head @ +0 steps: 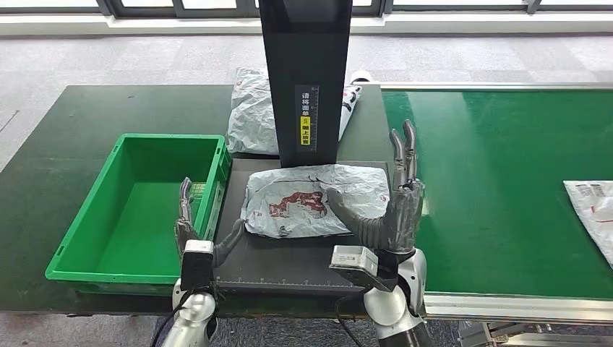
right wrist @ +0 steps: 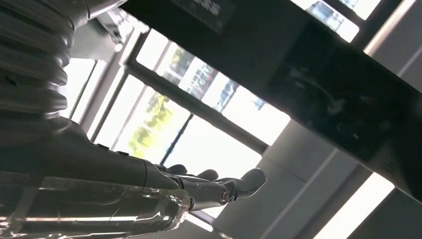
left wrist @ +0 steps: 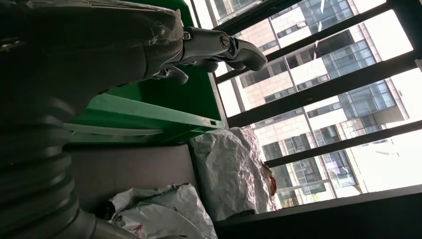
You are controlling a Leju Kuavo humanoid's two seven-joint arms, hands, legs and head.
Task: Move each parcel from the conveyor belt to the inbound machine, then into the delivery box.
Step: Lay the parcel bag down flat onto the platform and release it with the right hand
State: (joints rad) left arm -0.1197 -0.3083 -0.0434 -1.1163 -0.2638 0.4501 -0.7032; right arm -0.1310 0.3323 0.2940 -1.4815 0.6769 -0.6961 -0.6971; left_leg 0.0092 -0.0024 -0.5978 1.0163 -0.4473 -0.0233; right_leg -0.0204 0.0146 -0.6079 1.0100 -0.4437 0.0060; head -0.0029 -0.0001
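Stretching across the right side of the head view, the green conveyor belt point(head: 499, 181) carries a white parcel point(head: 593, 213) at its far right edge, partly cut off by the frame. Left of the belt, a dark table point(head: 87, 123) bears the green delivery box point(head: 126, 249), which stands open just beside the inbound machine, whose black column point(head: 305, 72) rises over a dark flat platform point(head: 289, 264). On that platform lies a crumpled grey-white parcel with red print point(head: 314, 201), its long axis running left to right across the platform, parallel to the robot's front, with its far edge near the column's foot. Another crumpled bag point(head: 251, 112) rests on the table behind the column. The right hand point(head: 394, 206) stands at the printed parcel's right end, fingers upright and spread apart, thumb reaching over the wrapping; it is held above the parcel without touching it. The left hand point(head: 194, 231) is over the box's right side, at its near right corner, fingers raised and apart, holding nothing, its thumb angled toward the parcel.
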